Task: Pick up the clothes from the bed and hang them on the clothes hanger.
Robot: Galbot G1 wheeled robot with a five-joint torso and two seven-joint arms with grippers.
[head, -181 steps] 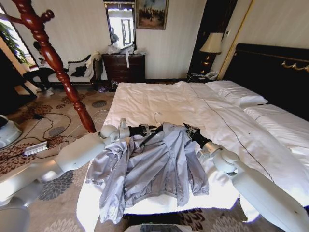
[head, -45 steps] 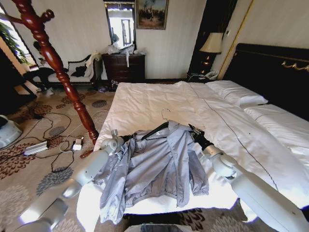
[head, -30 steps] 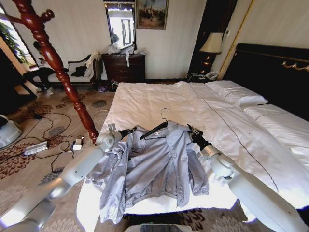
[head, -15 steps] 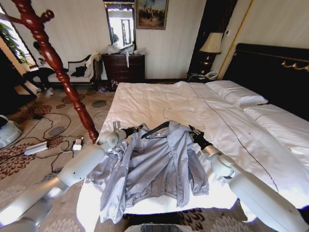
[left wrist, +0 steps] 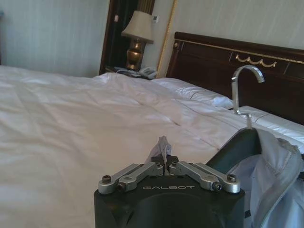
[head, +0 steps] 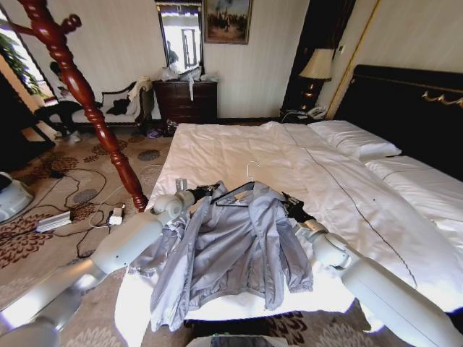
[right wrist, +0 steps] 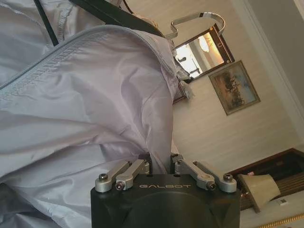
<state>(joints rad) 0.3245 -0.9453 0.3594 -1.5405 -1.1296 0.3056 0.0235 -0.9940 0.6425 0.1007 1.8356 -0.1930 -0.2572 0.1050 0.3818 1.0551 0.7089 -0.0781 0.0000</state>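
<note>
Red-brown turned wood of a coat stand (head: 72, 83) rises at the far left of the head view, standing on patterned carpet (head: 43, 217) where cables and a white power strip (head: 116, 215) lie. Next to the right, the left arm reaches across the bed's near corner, and its left end effector (head: 205, 191) sits at the jacket's left shoulder; in the left wrist view the fingers (left wrist: 164, 164) are pressed together on a small fold of pale fabric, with the clothes hanger (left wrist: 235, 149) just beside them, its black shoulder sloping up to a silver hook (left wrist: 246, 80). In the head view, the clothes (head: 231, 249), 1 shiny silver-grey jacket, are held up by the shoulders between the two end effectors, over the near part of the bed (head: 239, 152), sleeves trailing toward the near edge and the left sleeve draping over the side. The hanger's black arm pokes out of the collar, tilted, with the hook standing above the duvet. Further right, the right end effector (head: 291, 207) is tucked against the jacket's right shoulder; the right wrist view shows its fingers (right wrist: 145, 166) pinching the grey fabric, which fills the space before it. To the right again, a thin dark stitched line runs along the white duvet toward the pillows (head: 354, 139) and the black headboard (head: 412, 108). Behind the bed stand a lamp (head: 315, 69) and a dark dresser (head: 187, 101) below a mirror (head: 181, 36).
</note>
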